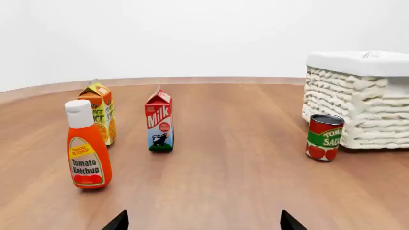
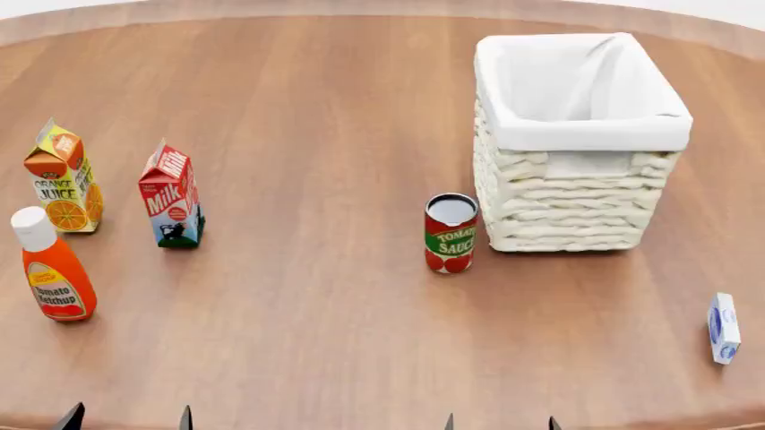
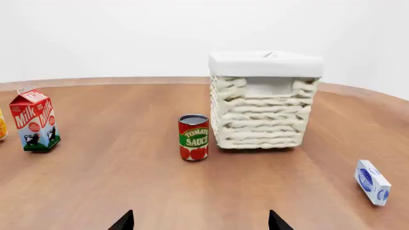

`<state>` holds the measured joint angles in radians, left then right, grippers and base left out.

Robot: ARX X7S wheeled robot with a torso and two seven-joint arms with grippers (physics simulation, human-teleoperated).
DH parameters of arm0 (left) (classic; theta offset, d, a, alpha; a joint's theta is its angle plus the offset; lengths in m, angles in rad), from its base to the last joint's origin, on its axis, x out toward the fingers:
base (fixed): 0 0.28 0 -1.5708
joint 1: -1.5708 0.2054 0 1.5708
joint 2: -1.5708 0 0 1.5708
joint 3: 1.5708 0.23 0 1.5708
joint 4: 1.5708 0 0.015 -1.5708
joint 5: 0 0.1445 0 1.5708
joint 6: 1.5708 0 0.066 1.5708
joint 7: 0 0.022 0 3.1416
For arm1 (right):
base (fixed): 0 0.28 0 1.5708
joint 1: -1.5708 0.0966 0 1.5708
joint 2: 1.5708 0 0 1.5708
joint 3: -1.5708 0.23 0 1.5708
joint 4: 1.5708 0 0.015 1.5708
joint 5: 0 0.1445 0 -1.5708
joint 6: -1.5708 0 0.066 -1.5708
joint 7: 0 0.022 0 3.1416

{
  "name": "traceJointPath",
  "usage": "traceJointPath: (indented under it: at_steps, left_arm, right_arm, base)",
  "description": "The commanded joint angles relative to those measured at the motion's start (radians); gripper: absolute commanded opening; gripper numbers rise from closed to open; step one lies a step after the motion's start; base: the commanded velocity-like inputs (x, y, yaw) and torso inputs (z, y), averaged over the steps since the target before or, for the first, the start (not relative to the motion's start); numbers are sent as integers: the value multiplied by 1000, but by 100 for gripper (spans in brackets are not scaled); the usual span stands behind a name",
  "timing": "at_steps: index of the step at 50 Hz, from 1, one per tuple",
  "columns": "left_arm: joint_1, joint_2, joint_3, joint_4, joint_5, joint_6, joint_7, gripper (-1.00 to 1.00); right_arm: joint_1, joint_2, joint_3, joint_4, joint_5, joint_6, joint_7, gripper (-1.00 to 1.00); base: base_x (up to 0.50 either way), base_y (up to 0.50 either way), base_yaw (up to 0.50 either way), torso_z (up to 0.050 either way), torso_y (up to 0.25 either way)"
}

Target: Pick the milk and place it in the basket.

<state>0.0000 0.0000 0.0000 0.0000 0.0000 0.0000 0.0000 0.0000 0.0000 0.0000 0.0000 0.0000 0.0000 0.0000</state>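
Both grippers show only their dark fingertips at the near edge of the wooden table (image 2: 335,340). On the left gripper (image 1: 203,221) the two tips stand wide apart with nothing between them, so it is open and holds nothing. On the right gripper (image 3: 200,220) the tips are also spread wide and empty.

Well ahead of the left gripper stands the milk (image 2: 170,193), upright on the table and not touched by any finger. In the left wrist view the milk (image 1: 159,120) is in front of the fingertips, a little toward the side of the orange juice carton (image 1: 100,113). From the right gripper it is far off to the left, near the edge of that wrist view (image 3: 34,120).

In the head view the orange juice carton (image 2: 63,177) stands just to the left of the milk, apart from it, and the tomato ketchup bottle (image 2: 52,266) stands nearer to the robot than both.

On the right side of the table stands the basket (image 2: 576,148), upright, with its white liner folded over the rim. A tomato sauce can (image 2: 451,233) stands just beside its near left corner; whether they touch, I cannot tell. A small white-and-blue box (image 2: 723,328) lies near the right edge of the table.
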Motion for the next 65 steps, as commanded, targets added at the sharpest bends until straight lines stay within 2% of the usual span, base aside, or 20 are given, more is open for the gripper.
traceJointPath:
  at_steps: [1, 6, 15, 16, 17, 19, 32, 60, 65]
  left_arm:
    - [1, -16, 19, 1, -16, 1, -18, 100]
    - [-1, -34, 39, -2, -34, 3, -39, 100]
    - [-2, -53, 61, -2, -52, 5, -61, 100]
    - [-39, -3, 26, -150, 36, 150, -127, 100]
    - [-4, -37, 45, -16, -38, 14, -44, 100]
    - [-3, -43, 51, -1, -41, 0, -50, 100]
    - [-4, -68, 83, -1, -53, 7, -73, 100]
    - [-11, -104, 120, -18, -84, 19, -105, 100]
    - [-12, -108, 126, -18, -91, 16, -111, 100]
  right_arm:
    - [2, 16, -24, 8, 10, -5, 20, 100]
    - [9, 28, -25, 3, 63, 25, 41, 100]
    - [18, 52, -62, 15, 34, 54, 93, 100]
    - [-150, 0, 150, -150, -74, -150, 150, 100]
    - [0, 9, 0, 0, 9, 0, 13, 100]
    - [1, 15, -21, -2, 8, 8, 27, 100]
    - [12, 45, -56, 8, 37, 24, 91, 100]
    - [34, 78, -128, 46, 49, 20, 142, 100]
    - [38, 84, -139, 49, 46, 25, 151, 100]
  base:
    - [0, 0, 0, 0, 0]
    - [0, 0, 0, 0, 0]
    - [0, 0, 0, 0, 0]
    - [0, 0, 0, 0, 0]
    - [0, 0, 0, 0, 0]
    - [0, 0, 0, 0, 0]
    - [0, 11, 0, 0, 0]
    - [0, 500, 0, 0, 0]
    - [0, 0, 0, 0, 0]
